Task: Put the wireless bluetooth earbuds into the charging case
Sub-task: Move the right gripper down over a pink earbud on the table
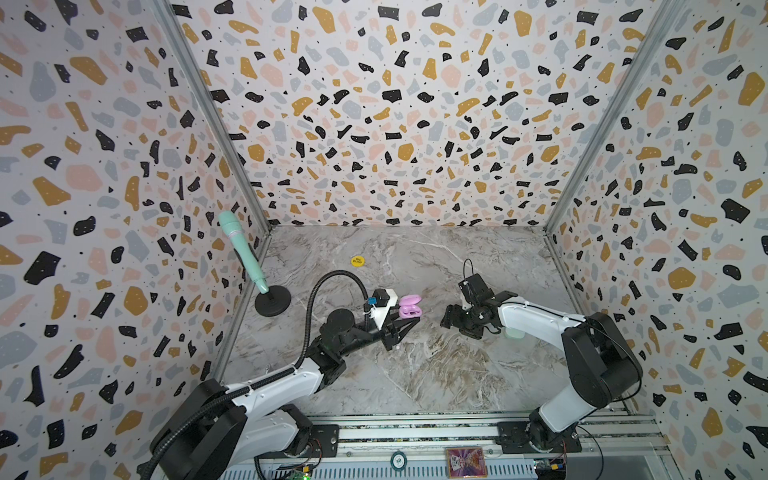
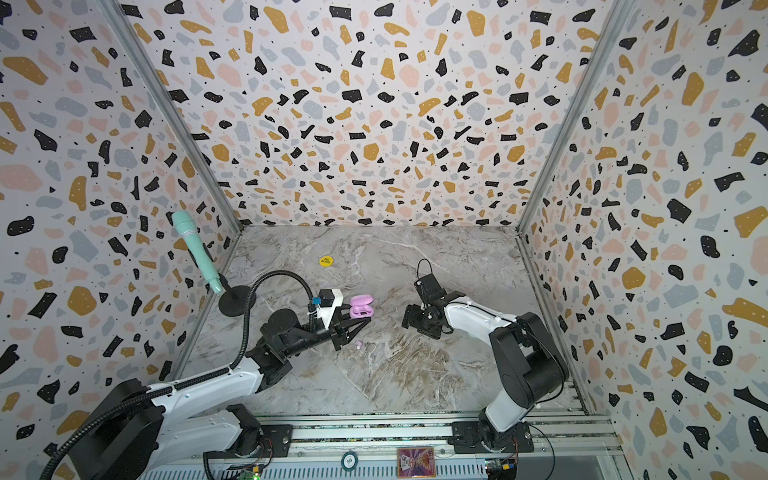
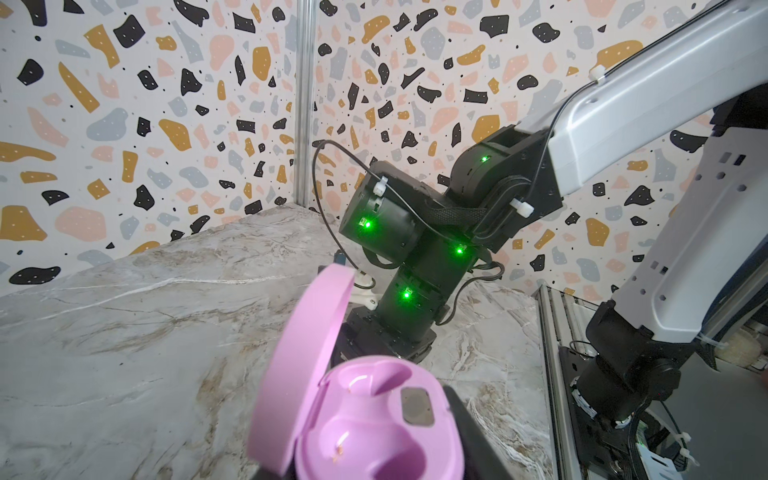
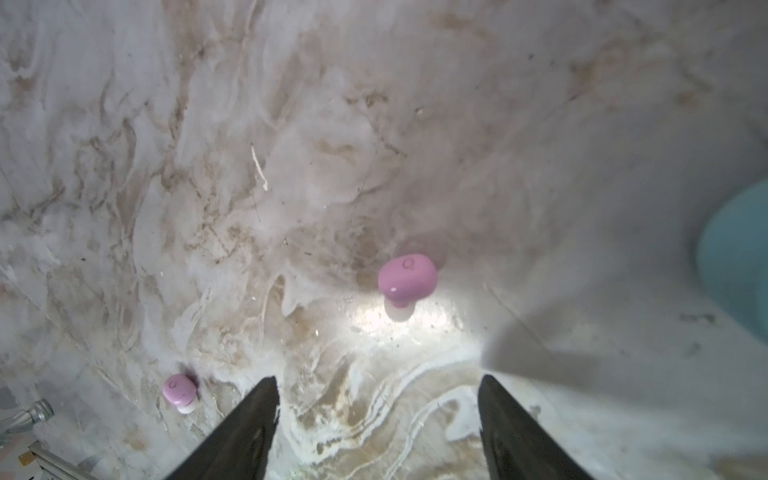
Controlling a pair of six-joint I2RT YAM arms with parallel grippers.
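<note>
Item: pink earbud (image 4: 407, 282), loose on counter (image 4: 208, 166), twelve o'clock of right tool (image 4: 378, 380), long axis jaw to jaw; that tool parted, empty; left tool (image 1: 413, 321) closed on open charging case (image 3: 374, 415).

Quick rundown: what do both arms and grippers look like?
Both arms have white link shells and black joint housings. The left arm carries a corrugated black hose. The right arm has a thin black cable, white zip ties and green LEDs. Fingers of the left gripper and right gripper are black, tapering to points.
</note>
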